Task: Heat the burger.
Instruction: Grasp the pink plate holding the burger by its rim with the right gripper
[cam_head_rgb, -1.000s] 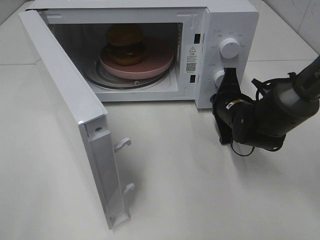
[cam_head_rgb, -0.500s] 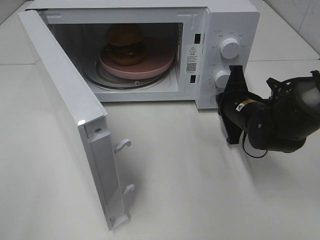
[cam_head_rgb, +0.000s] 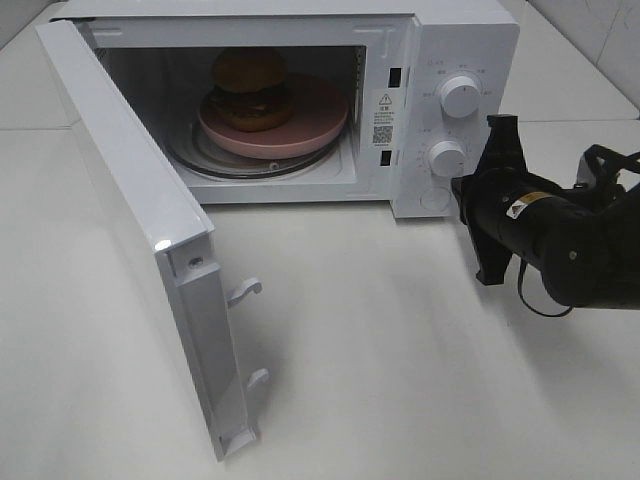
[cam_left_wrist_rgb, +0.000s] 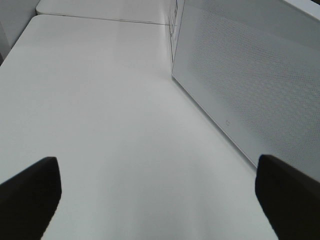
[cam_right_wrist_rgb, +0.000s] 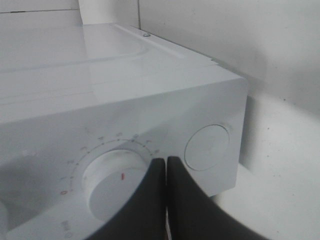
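Well inside the open microwave (cam_head_rgb: 470, 40), the burger (cam_head_rgb: 250, 88) sits on the pink plate (cam_head_rgb: 318, 120), well apart from the right gripper (cam_head_rgb: 458, 188), which is outside by the control panel. Its fingers (cam_right_wrist_rgb: 150, 200) are pressed together on nothing, just beside the lower dial (cam_head_rgb: 447, 158). The left gripper (cam_left_wrist_rgb: 157, 175) is spread wide and empty near the door (cam_left_wrist_rgb: 250, 90)

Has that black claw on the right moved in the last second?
Yes. The right gripper slid rightward, uncovering the lower knob on the microwave, which it partly hid before.
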